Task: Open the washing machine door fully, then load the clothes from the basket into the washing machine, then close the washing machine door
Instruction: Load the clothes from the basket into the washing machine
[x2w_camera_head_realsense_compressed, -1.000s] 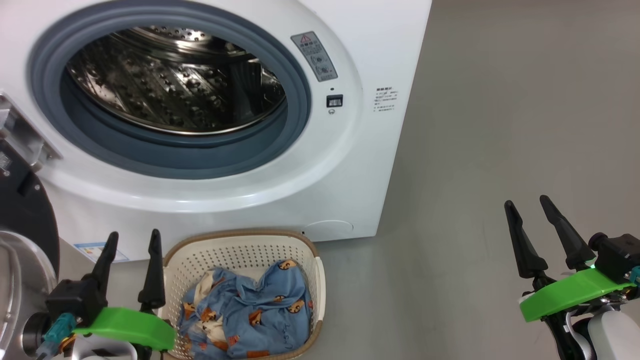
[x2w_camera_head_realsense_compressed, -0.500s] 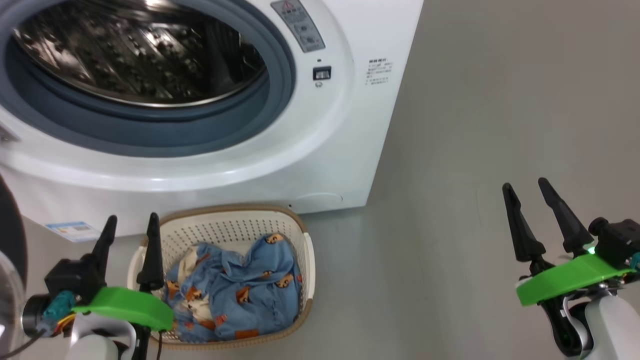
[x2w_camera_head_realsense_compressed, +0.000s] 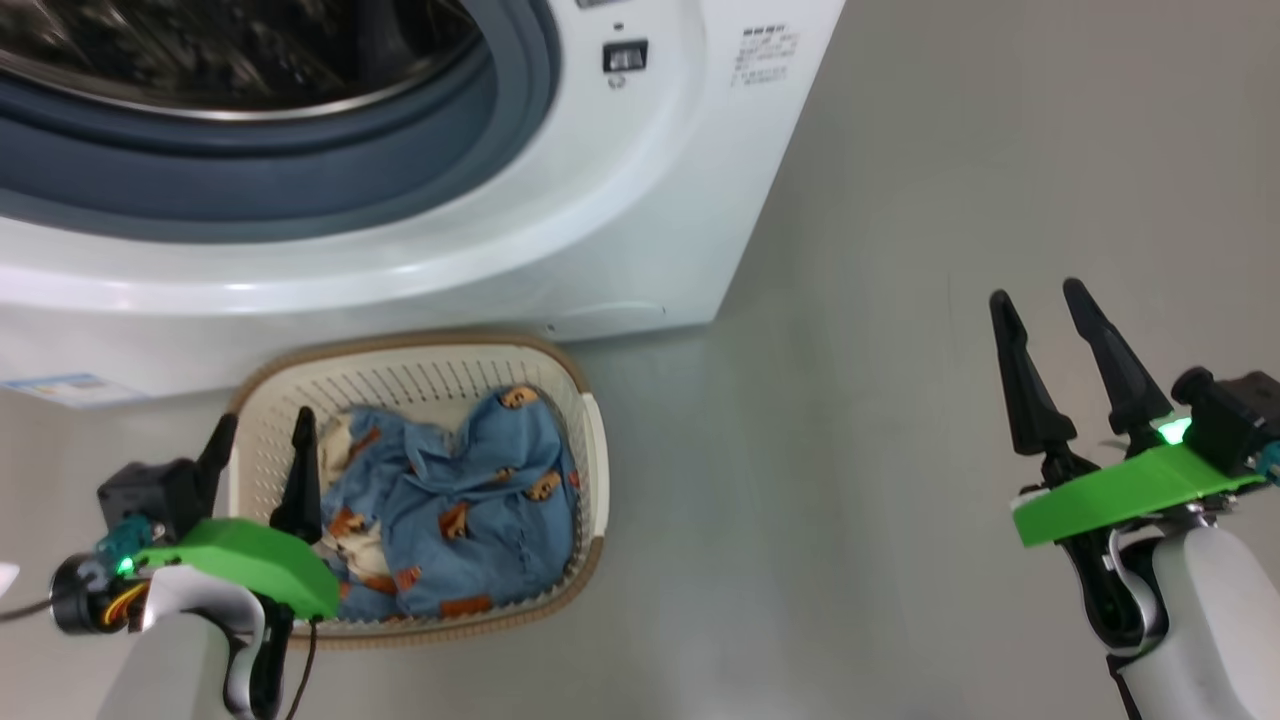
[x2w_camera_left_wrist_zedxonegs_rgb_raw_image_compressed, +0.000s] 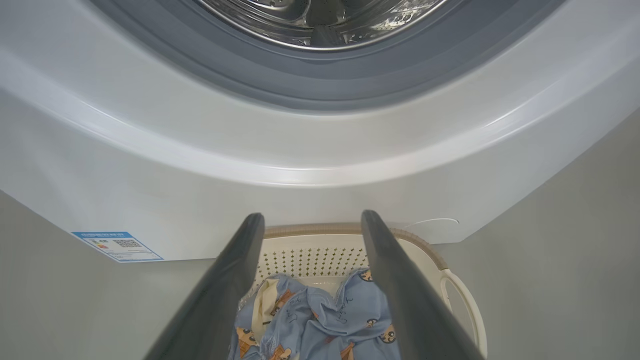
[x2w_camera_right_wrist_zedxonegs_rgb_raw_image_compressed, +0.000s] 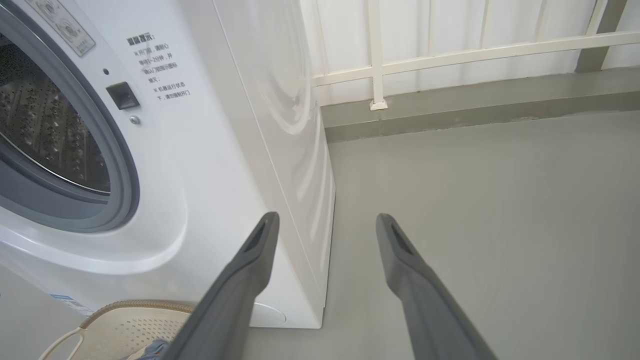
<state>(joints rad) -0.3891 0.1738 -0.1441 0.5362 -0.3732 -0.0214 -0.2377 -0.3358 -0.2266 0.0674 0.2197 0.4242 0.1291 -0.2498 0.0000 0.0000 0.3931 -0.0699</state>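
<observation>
Washing machine (x2w_camera_head_realsense_compressed: 600, 230): white, drum opening uncovered. Basket (x2w_camera_head_realsense_compressed: 420, 385): upright, just before its front. Clothes (x2w_camera_head_realsense_compressed: 480, 480): blue, crumpled inside basket.

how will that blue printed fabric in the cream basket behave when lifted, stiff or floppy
Likely floppy: the light-blue fabric with orange-brown animal figures lies crumpled in folds, so it should drape and trail. Probably light; the small cream perforated plastic basket may slide if cloth snags its rim.
</observation>
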